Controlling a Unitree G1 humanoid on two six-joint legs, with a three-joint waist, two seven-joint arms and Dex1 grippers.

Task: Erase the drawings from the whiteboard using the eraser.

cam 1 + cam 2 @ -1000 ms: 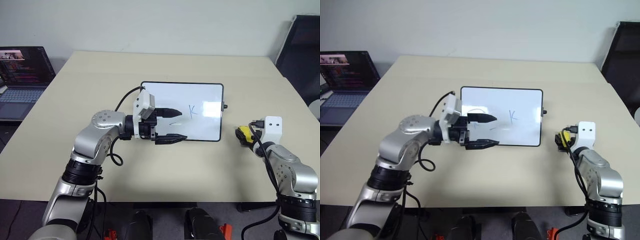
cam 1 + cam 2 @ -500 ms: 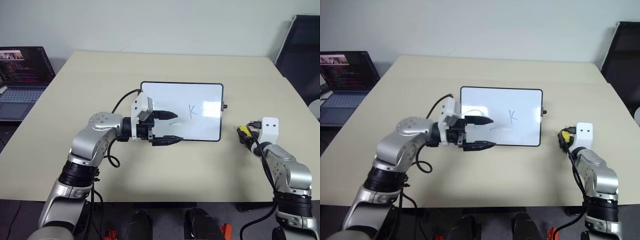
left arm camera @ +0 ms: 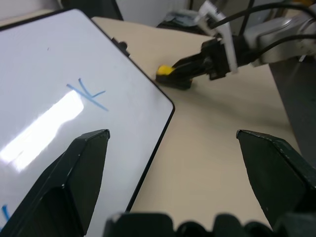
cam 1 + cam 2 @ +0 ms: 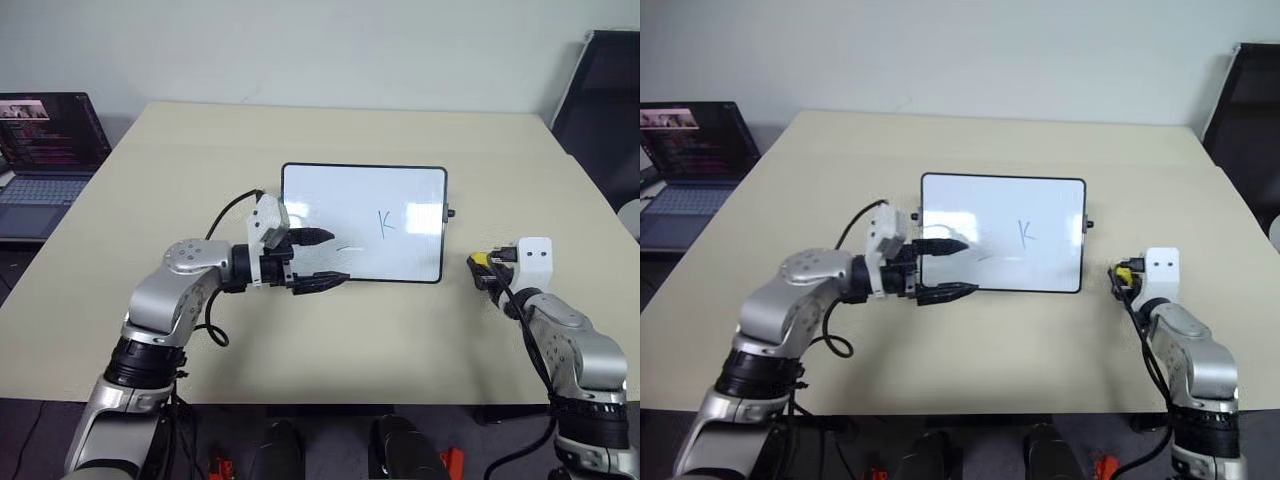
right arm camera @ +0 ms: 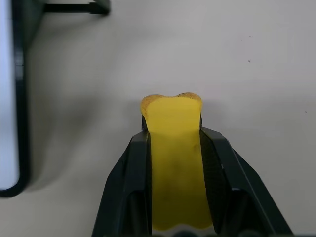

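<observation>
Left eye view: left gripper [image 4: 322,258] has drifted down to the whiteboard [image 4: 363,223] near-left edge, jaws wide apart, empty. Drawings [image 4: 384,221] still unerased. Right gripper [image 5: 175,165] has just clamped shut on the eraser [image 5: 174,148], on the counter [image 4: 330,330] just right of the board. Grasp done; wiping comes next.

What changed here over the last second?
The right end effector closed on the eraser beside the whiteboard. The left end effector, open, drew back toward the board's left edge. Whiteboard and drawings unchanged.
</observation>
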